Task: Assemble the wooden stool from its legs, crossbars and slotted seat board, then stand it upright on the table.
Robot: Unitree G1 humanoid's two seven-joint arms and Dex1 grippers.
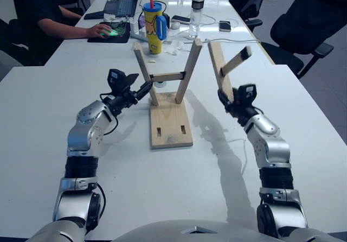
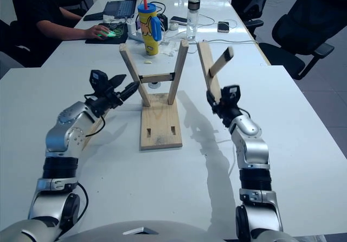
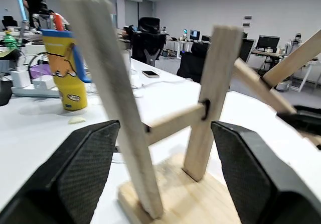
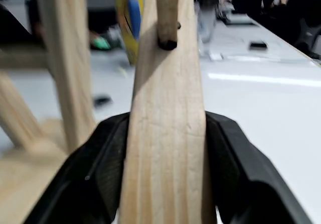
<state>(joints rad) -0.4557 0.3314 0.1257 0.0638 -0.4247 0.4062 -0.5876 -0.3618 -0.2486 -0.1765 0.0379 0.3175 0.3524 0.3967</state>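
Observation:
The slotted seat board (image 1: 171,123) lies flat on the white table. Two legs (image 1: 144,68) (image 1: 190,68) stand up from its far end, joined by a crossbar (image 1: 168,77). My left gripper (image 1: 140,86) is open just left of the left leg (image 3: 118,113), which sits between its spread fingers (image 3: 80,179) in the left wrist view. To the right of the board, my right gripper (image 1: 226,98) is shut on the lower end of a third leg (image 1: 218,63), held tilted off the table. A crossbar (image 1: 236,62) sticks out of that leg (image 4: 168,108) near its middle.
Behind the stool stand a yellow cup (image 1: 154,27) and a water bottle (image 1: 196,17), with a phone (image 1: 224,26) and cables nearby. A person works at a laptop (image 1: 120,7) at the far left. Office chairs (image 1: 303,25) stand to the right. Two empty slots (image 1: 171,129) show in the board's near end.

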